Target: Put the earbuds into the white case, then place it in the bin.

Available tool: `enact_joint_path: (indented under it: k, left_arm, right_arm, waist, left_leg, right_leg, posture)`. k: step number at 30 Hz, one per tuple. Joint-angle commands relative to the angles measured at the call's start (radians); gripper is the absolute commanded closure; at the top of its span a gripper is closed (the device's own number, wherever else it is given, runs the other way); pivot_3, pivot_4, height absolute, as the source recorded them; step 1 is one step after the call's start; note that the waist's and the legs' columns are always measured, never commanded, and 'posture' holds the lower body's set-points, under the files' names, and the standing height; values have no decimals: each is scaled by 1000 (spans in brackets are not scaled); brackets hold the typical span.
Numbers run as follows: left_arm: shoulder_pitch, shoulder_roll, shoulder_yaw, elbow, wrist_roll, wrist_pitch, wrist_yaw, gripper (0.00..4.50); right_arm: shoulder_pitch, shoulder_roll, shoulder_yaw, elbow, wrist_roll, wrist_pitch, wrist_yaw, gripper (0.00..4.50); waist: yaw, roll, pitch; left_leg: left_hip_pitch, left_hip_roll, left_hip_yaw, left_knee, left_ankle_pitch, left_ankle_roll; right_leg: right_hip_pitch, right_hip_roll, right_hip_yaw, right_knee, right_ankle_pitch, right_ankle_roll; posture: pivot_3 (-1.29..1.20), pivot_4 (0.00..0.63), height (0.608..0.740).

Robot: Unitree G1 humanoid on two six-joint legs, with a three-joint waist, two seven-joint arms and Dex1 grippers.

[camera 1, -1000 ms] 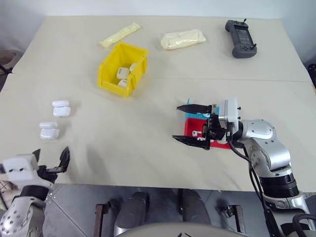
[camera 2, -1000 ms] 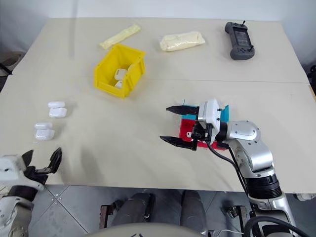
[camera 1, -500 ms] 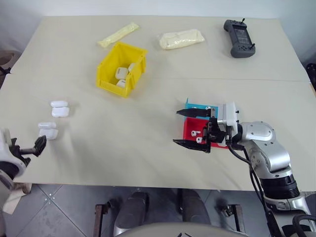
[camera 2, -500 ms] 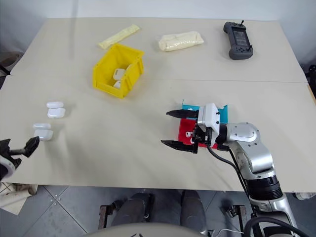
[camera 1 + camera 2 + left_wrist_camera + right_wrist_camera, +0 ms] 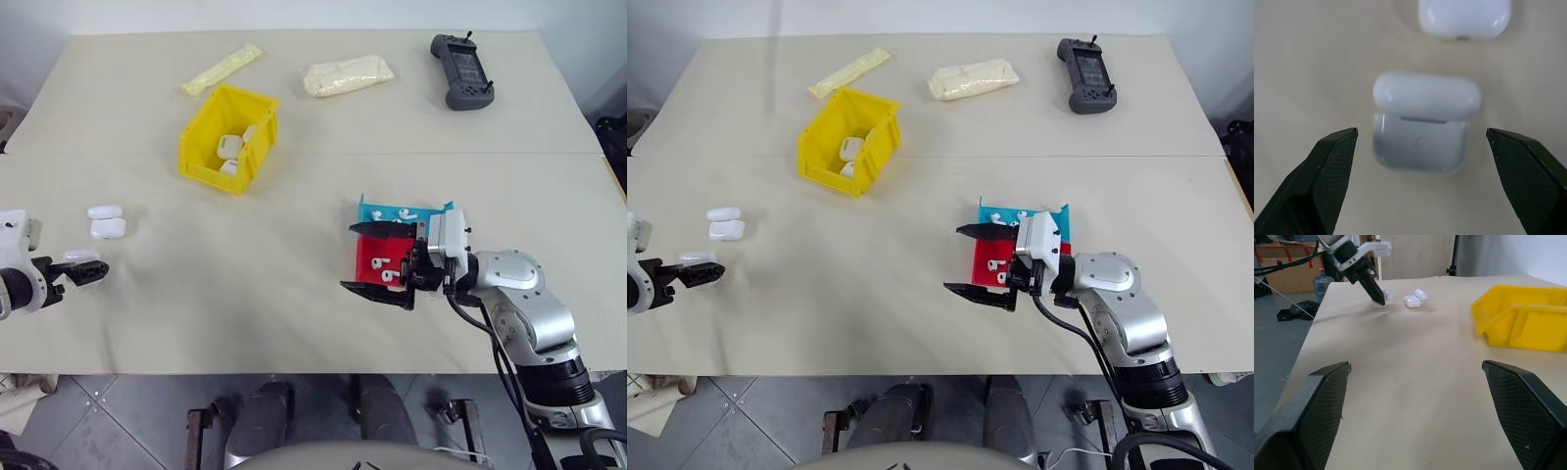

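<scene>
Left wrist view looks down on a white case [image 5: 1421,122] lying on the beige table [image 5: 294,294] with its lid flipped open, and a second white case [image 5: 1464,18] lies just beyond it. The left gripper [image 5: 1422,142] hovers over the open case with its two black fingers [image 5: 1327,171] spread wide, one on each side, not touching it.

Seen from the head, these cases sit at the table's left side, near the front edge. The left gripper [image 5: 83,272] reaches in from the left over the nearer one, and the other case [image 5: 106,221] lies just behind it, lid also raised.

White earbuds [image 5: 384,268] lie in a shallow red tray [image 5: 370,257] right of centre, near the front edge. More earbuds [image 5: 402,212] sit in a blue tray [image 5: 377,211] touching the red one on its far side.

The right gripper [image 5: 377,262] hangs over the red tray, pointing left, its fingers wide apart and holding nothing.

The yellow bin [image 5: 227,137] stands farther back and left of centre (well apart from both grippers). A few white cases [image 5: 227,147] already rest inside it.

Along the far edge lie a long pale yellow packet [image 5: 221,68], a plump pale packet [image 5: 348,75], and a dark grey handheld controller [image 5: 460,70] at the far right.
</scene>
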Motion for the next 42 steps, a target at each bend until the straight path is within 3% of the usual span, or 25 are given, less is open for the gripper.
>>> enact_joint_path:
  k: [1, 8, 11, 15, 20, 23, 28, 33, 35, 37, 42]
  left_arm:
    - [-25, 3, 0, -8, 29, 23, -1, 23]
    - [-38, -36, -21, -2, 56, 16, -9, 23]
    - [-44, -35, -24, 6, 64, 28, -16, 606]
    - [-47, -35, -18, -1, 67, 56, -30, 1729]
    - [-27, -57, 48, -73, 38, 12, -85, 1729]
    - [65, -81, 114, -188, -5, -117, -199, 1729]
    - [313, -222, 210, -405, -71, -537, -515, 1729]
    - [337, -348, 84, -465, -90, -736, -592, 1729]
    - [264, -454, -55, -463, -71, -850, -609, 1729]
    - [195, -537, -206, -440, -33, -946, -646, 1729]
    - [88, -650, -387, -338, 9, -1093, -707, 1729]
  right_arm:
    - [12, 2, -7, -54, 15, -3, -9, 0]
    - [24, 1, 4, -68, 13, -11, 1, 0]
    - [21, 5, 10, -63, 8, -16, 4, 0]
    - [19, 10, 14, -57, 4, -24, 5, 0]
    - [11, 12, 13, -48, 2, -32, 15, 0]
    - [0, 11, 4, -44, 11, -36, 21, 0]
    - [-9, 25, -28, -55, 43, -52, 13, 0]
    - [-14, 51, -55, -65, 45, -103, -3, 0]
    - [6, 46, -72, -87, 45, -124, -10, 0]
    - [34, 23, -104, -114, 54, -127, -12, 0]
    - [124, -95, -196, -145, 30, -92, -19, 0]
  waist:
    - [2, 0, 0]
    - [3, 0, 0]
    - [3, 0, 0]
    - [3, 0, 0]
    - [3, 0, 0]
    - [-1, 0, 0]
    - [0, 0, 0]
    - [16, 0, 0]
    - [26, 0, 0]
    - [38, 1, -1]
    - [27, -1, -2]
  left_leg:
    - [0, 0, 0, 0, 0, 0]
    - [0, 0, 0, 0, 0, 0]
    - [0, 0, 0, 1, 0, 0]
    - [0, -1, 0, 1, 0, 0]
    - [0, -1, 0, 1, 0, 0]
    - [0, 0, 0, 1, 0, 0]
    - [0, 0, 1, 0, 0, 0]
    - [1, 1, 0, 2, 1, 0]
    - [0, 0, 0, 2, 1, 0]
    - [0, -2, 0, 3, 1, 1]
    - [-1, -2, 2, 4, 0, 3]
  right_leg:
    - [0, 0, 0, 0, 0, 0]
    - [0, -1, 0, 0, 0, 0]
    - [0, -1, 0, 1, 0, 0]
    - [0, -1, 0, 1, 0, 0]
    - [0, -1, 0, 1, 0, 0]
    - [0, -1, 0, 0, 0, 0]
    - [1, -2, -1, -2, 0, 0]
    - [4, -2, -2, -7, 0, 0]
    - [4, -2, -2, -8, 1, 0]
    - [4, -3, -2, -8, 2, 0]
    - [4, -3, -2, -8, 4, 1]
  posture:
    - [0, 150, 740]
    - [0, 150, 740]
    - [0, 150, 740]
    - [0, 150, 740]
    - [0, 150, 740]
    - [0, 150, 740]
    - [0, 150, 740]
    - [0, 150, 740]
    - [0, 150, 740]
    - [0, 150, 740]
    - [0, 150, 740]
